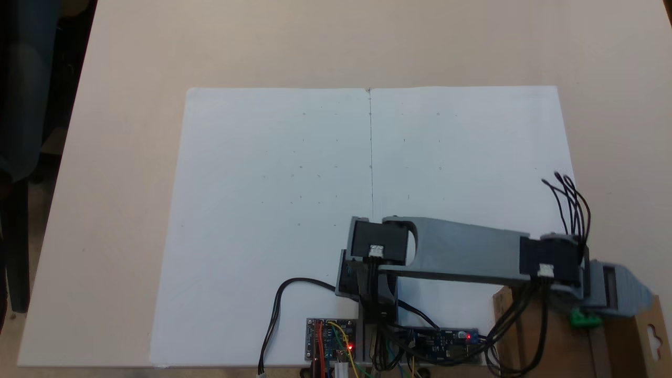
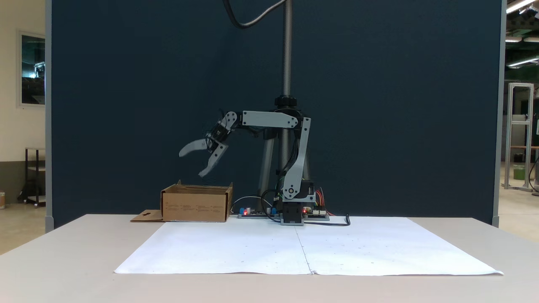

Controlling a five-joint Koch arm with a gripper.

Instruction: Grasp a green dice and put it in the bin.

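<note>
Gripper (image 2: 196,162) fingers spread wide, holding nothing, above the bin (image 2: 196,206) at frame left; green dice (image 1: 585,318) shows just under the fingers, lower right, apparently inside the bin.

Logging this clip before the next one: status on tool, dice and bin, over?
Tool open, raised above the brown cardboard bin. Small bright green plastic dice seen over the bin, apparently released. Nothing in the way.

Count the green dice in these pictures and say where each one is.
1. The green dice shows in a fixed view within the bin's outline, partly under the open gripper. Others could lie hidden behind the bin's walls or the arm.
</note>
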